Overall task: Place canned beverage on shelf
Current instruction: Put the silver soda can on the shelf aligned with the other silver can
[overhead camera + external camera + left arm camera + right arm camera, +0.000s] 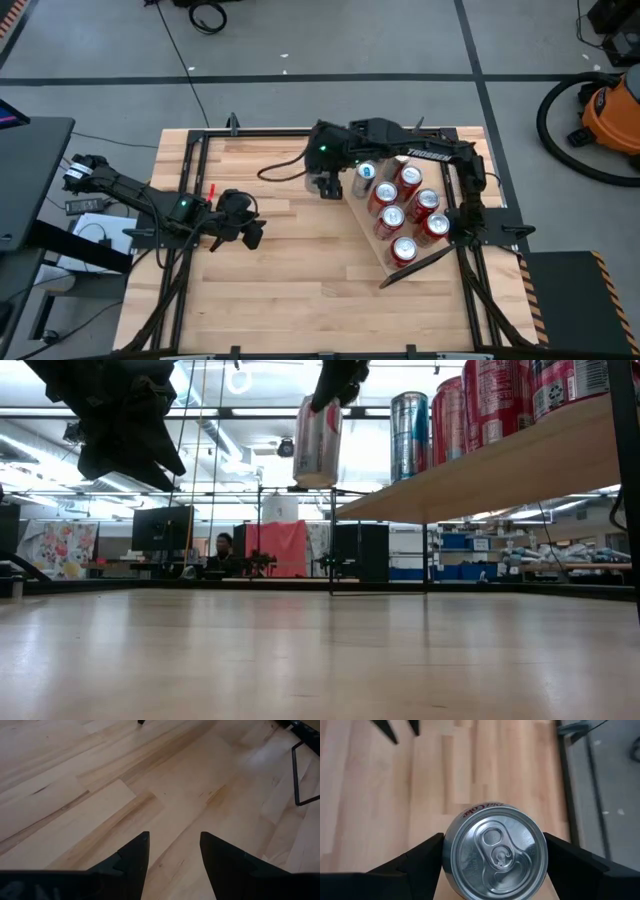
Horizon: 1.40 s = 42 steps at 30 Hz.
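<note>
A silver canned beverage with red lettering hangs in my right gripper, which is shut on it, well above the tabletop and left of the shelf. In the low view the can is about level with the shelf. The shelf, a light wood plank raised on thin black rails, stands at the table's right and carries several red cans and one blue-and-silver can, all upright on their bases. My left gripper hovers half open over bare wood at the table's left. My right gripper pinches the can's side wall just below its top rim, one finger on each side. The fingers come slanting down from above. The can hangs nearly upright below them, pull-tab up, lifted clear of the table and the shelf.
A black metal frame borders the table. A small red object lies near my left arm. The shelf's black leg stands between the held can and the plank. A person sits in the room behind the table.
</note>
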Tool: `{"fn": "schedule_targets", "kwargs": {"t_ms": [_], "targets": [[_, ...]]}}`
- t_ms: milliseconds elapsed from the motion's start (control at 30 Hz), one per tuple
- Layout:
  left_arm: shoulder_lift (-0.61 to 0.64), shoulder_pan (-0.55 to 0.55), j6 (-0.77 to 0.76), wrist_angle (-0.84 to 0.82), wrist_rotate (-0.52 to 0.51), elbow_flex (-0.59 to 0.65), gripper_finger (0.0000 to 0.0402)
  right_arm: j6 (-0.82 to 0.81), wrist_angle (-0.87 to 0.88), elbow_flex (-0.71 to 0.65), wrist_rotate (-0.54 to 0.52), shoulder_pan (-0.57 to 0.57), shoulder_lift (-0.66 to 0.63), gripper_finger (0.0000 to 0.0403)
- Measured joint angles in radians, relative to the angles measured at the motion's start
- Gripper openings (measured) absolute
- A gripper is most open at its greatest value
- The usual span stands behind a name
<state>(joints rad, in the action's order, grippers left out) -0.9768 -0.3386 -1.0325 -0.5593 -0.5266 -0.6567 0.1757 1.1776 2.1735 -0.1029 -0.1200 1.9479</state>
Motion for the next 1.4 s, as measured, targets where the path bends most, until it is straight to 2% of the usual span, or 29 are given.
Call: {"fn": "schedule_targets", "kwargs": {"t_ms": [167,500,933,1400], "targets": [[0.000,0.000,0.000,-0.003,0.001,0.000,0.0185,0.000,0.002,0.000,-0.050,-0.022,-0.047,0.0312],[0.000,0.000,0.000,-0.006,0.001,0.000,0.0185,-0.016,0.075,0.000,-0.053,-0.094,-0.103,0.0311],[0.000,0.000,-0.001,-0.006,0.002,0.000,0.0185,-0.016,0.150,-0.001,-0.033,-0.126,-0.116,0.0311],[0.000,0.000,-0.004,-0.005,0.002,0.000,0.0185,-0.022,0.124,-0.145,0.010,-0.177,-0.152,0.0311]]}}
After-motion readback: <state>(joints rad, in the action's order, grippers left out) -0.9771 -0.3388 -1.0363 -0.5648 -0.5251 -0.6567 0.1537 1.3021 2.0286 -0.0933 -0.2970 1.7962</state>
